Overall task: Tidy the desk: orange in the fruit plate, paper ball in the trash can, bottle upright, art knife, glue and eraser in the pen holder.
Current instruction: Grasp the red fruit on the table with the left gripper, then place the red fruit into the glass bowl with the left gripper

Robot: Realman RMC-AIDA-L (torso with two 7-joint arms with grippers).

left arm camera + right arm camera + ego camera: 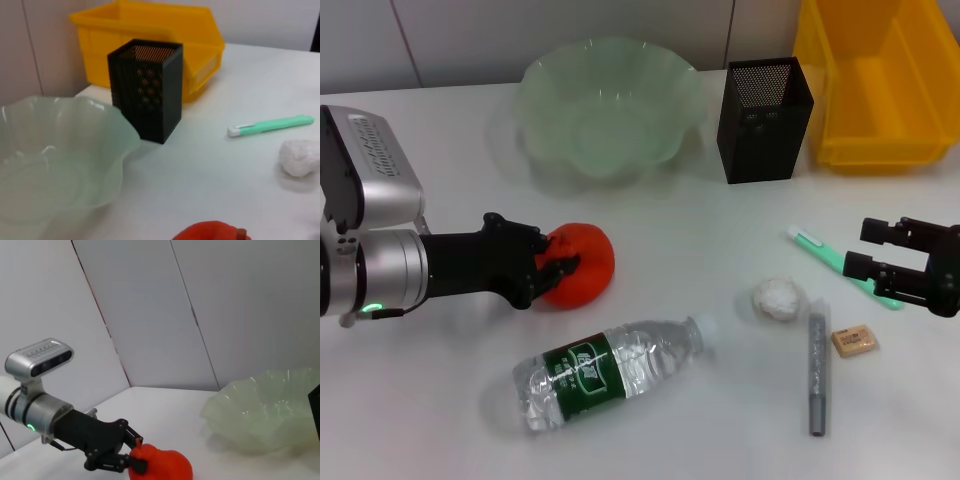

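White table (700, 270) carries everything. Yellow trash can (880, 80) sits at the far right corner, with the black mesh pen holder (765, 120) just beside it toward the middle. Pale green fruit plate (610, 105) stands at the far edge, left of the pen holder, nothing in it. Left gripper (560, 265) reaches in from the left edge, its fingers closed on the orange (585, 262), which rests on the table in front of the fruit plate, apart from it. Bottle (610, 372) lies on its side near the front edge, cap pointing right, just in front of the orange. Right gripper (870, 250) hovers at the right edge with its fingers spread and nothing between them, over the right end of the green art knife (825, 256). Grey glue stick (817, 372) lies flat toward the front right. Paper ball (778, 298) sits between bottle cap and knife, near the top end of the glue stick. Eraser (854, 341) lies just right of the glue stick.
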